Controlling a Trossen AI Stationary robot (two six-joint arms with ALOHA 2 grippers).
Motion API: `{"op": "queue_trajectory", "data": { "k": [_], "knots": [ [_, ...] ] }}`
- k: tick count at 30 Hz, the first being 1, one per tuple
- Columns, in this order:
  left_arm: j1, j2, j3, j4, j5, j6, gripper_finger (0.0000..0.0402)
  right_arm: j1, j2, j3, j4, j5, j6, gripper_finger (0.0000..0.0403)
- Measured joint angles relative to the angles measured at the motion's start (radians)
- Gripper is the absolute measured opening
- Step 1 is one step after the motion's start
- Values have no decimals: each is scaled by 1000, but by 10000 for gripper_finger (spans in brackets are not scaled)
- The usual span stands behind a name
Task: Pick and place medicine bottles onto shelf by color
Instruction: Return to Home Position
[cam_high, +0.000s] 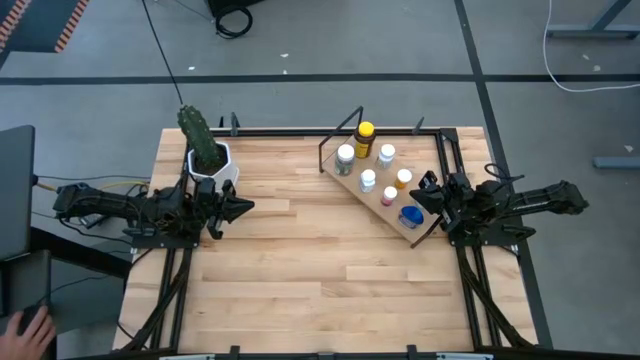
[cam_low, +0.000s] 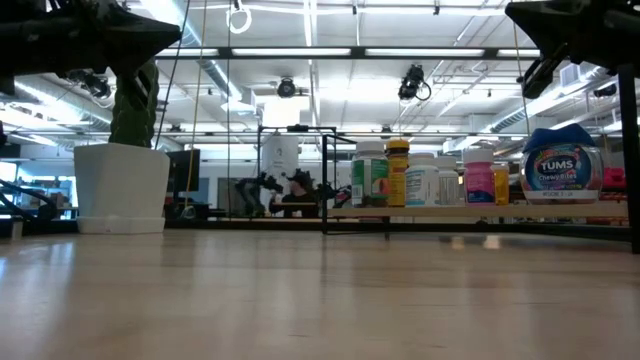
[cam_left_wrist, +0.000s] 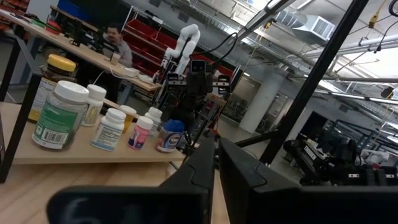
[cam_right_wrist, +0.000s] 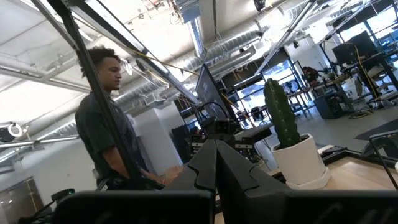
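Several medicine bottles stand upright on their bases on the angled light-wood shelf (cam_high: 352, 180) at the table's far right. They include a yellow-capped one (cam_high: 365, 135), a white-capped one with a green label (cam_high: 345, 157), an orange-capped one (cam_high: 403, 178), a white-capped one (cam_high: 388, 196) with a pink label and a blue-capped one (cam_high: 410, 215). The low view shows them in a row on the shelf (cam_low: 450, 211); the left wrist view shows them too (cam_left_wrist: 59, 115). My left gripper (cam_high: 247, 206) is shut and raised at the table's left side. My right gripper (cam_high: 426, 186) is shut and raised beside the shelf's right end. Neither holds anything.
A white pot with a green cactus (cam_high: 208, 155) stands at the far left, behind my left arm. The plank tabletop (cam_high: 320, 270) lies bare between the arms and toward the near edge. A person (cam_right_wrist: 106, 124) stands beyond the table; a hand (cam_high: 35, 330) shows at the lower left.
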Motion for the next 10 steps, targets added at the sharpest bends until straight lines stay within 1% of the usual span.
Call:
{"op": "queue_trajectory", "data": {
  "k": [5,10],
  "knots": [
    [0,0,0,0,0,0,23,0,0,0,0,0,0,10],
    [0,0,0,0,0,0,30,0,0,0,0,0,0,10]
  ]
}}
